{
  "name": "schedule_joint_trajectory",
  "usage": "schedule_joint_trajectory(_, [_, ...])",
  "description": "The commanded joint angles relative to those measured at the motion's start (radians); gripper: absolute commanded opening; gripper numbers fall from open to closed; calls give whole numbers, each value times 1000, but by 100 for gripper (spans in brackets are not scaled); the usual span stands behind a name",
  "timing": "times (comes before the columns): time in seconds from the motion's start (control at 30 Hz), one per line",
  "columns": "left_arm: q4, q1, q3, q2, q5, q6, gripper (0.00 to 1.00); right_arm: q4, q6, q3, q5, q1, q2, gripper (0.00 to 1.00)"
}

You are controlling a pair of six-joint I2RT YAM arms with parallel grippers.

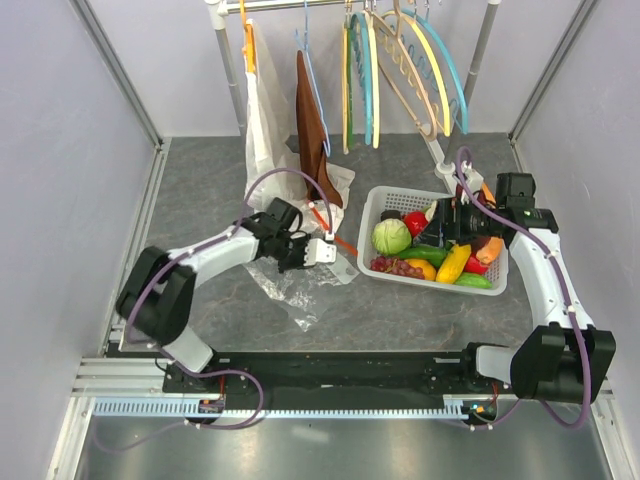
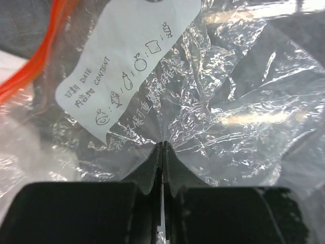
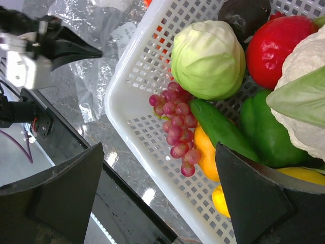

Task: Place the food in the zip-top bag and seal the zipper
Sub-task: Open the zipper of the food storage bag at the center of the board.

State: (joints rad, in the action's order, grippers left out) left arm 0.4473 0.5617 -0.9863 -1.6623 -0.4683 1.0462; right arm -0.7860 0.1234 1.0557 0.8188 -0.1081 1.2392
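Observation:
The clear crinkly zip-top bag point(image 1: 300, 285) lies flat on the table left of the basket. Its orange-red zipper point(image 1: 338, 238) runs along the mouth; it also shows in the left wrist view point(image 2: 28, 73) beside the bag's white label point(image 2: 127, 56). My left gripper point(image 1: 328, 252) is shut, its tips point(image 2: 162, 145) pinching the bag's plastic point(image 2: 228, 101). The food sits in the white slotted basket point(image 1: 370, 205): a green cabbage point(image 3: 208, 58), red pepper point(image 3: 289, 51), grapes point(image 3: 175, 127), cucumber point(image 3: 223, 129) and a yellow oblong one point(image 1: 453, 263). My right gripper point(image 3: 157, 168) hangs open and empty over the basket.
A clothes rack stands at the back with a white garment point(image 1: 265, 130), a brown garment point(image 1: 312, 130) and several coloured hangers point(image 1: 400, 70). Grey walls close in the left and right sides. The black rail point(image 1: 330, 365) with the arm bases runs along the near edge.

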Motion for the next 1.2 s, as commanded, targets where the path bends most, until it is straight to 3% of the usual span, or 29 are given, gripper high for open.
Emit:
schedule_joint_trajectory(0.0, [108,-16,29,186,-12,8,2,-9,-2,58,52,10,-6,98])
schedule_joint_trajectory(0.27, [200,-36,54,465,-66,9,2,-19,-11,86,105,79,3,98])
schedule_joint_trajectory(0.47, [255,-33,67,562,-46,26,3,16,-62,49,125,169,5,98])
schedule_joint_trajectory(0.5, [260,-34,61,537,-5,2,11,27,-70,47,123,173,5,98])
schedule_joint_trajectory(0.53, [260,-34,58,517,23,-23,29,30,-73,46,117,177,5,98])
schedule_joint_trajectory(0.6, [181,-87,48,458,55,-165,51,39,-80,50,112,176,0,98])
schedule_joint_trajectory(0.63, [163,-124,37,435,40,-211,68,44,-88,52,108,174,-4,98])
schedule_joint_trajectory(0.77, [113,-363,-31,342,-95,-353,72,51,-94,46,92,176,-24,98])
schedule_joint_trajectory(0.83, [111,-419,-40,303,-148,-350,72,51,-94,41,92,176,-27,98])
schedule_joint_trajectory(1.17, [64,-482,-70,17,-158,-322,72,53,-94,46,74,176,-24,98])
